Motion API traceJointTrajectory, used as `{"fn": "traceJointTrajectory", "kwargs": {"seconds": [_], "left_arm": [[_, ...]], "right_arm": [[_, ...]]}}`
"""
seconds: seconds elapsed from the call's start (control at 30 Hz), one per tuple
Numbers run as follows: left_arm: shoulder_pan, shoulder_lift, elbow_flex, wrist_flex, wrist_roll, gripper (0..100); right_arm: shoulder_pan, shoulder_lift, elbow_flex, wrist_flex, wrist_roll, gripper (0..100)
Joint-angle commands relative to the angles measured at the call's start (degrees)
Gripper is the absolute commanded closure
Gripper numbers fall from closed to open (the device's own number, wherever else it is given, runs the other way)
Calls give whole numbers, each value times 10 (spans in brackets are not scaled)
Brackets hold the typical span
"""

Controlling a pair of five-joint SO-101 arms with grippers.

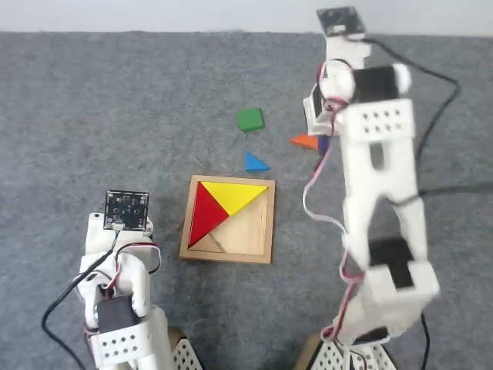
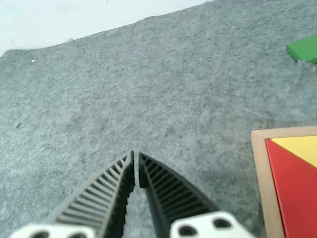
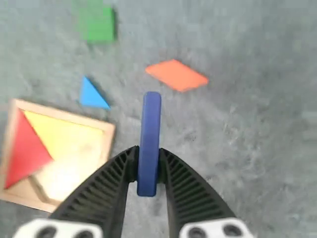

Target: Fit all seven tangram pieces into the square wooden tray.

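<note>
While its ribbed jaws clamp a dark blue flat piece [image 3: 150, 134] held on edge, the right claw [image 3: 148, 166] hangs above the grey felt tabletop [image 1: 115, 116], beyond the far right corner of the square wooden tray [image 1: 227, 258]. An orange flat parallelogram [image 1: 305, 140] lies just beside that claw. A small light blue triangle [image 1: 255, 162] sits just off the tray's far edge, and a green square piece [image 1: 249, 119] lies farther out. Inside the tray, a large red triangle [image 1: 203, 216] and a large yellow triangle [image 1: 233, 195] touch along one edge. The left claw [image 2: 136, 163], pressed together on nothing, hangs over the felt left of the tray.
</note>
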Motion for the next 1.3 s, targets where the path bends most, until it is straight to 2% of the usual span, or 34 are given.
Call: {"fn": "traceJointTrajectory", "kwargs": {"seconds": [0.0, 0.13, 0.33, 0.67, 0.77, 0.93, 1.27], "left_arm": [[-2, -11, -7, 3, -7, 985], [-2, -11, -7, 3, -7, 985], [-2, -11, -7, 3, -7, 985], [-2, -11, -7, 3, -7, 985], [-2, -11, -7, 3, -7, 985], [-2, -11, -7, 3, -7, 985], [-2, -11, -7, 3, -7, 985]], "right_arm": [[-7, -93, 4, 21, -40, 990], [-42, -110, 76, 20, -93, 989], [-111, -107, 212, -17, -120, 989], [-162, -106, 512, -269, -127, 989], [-199, -106, 575, -339, -128, 989], [-236, -106, 622, -408, -188, 988], [-281, -105, 680, -465, -216, 980]]}}
